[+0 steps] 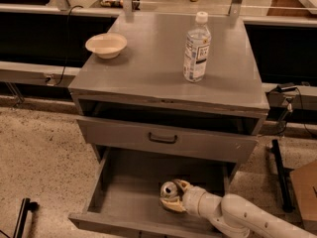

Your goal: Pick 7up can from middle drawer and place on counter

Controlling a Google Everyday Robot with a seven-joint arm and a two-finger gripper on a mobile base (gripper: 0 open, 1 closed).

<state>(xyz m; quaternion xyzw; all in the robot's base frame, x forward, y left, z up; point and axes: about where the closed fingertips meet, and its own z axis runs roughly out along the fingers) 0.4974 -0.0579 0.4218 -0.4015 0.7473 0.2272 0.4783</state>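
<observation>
The 7up can (169, 190) stands upright on the floor of the pulled-out middle drawer (124, 197), right of its centre; I see its silver top. My gripper (175, 196) reaches in from the lower right on a white arm. Its cream fingers (173, 206) sit on either side of the can, one behind it and one in front. The counter (148, 63) is the grey cabinet top above.
A clear water bottle with a white cap (196, 47) stands on the counter's right half. A cream bowl (106, 45) sits at its left edge. A closed drawer front with a dark handle (163, 139) overhangs the back of the open drawer.
</observation>
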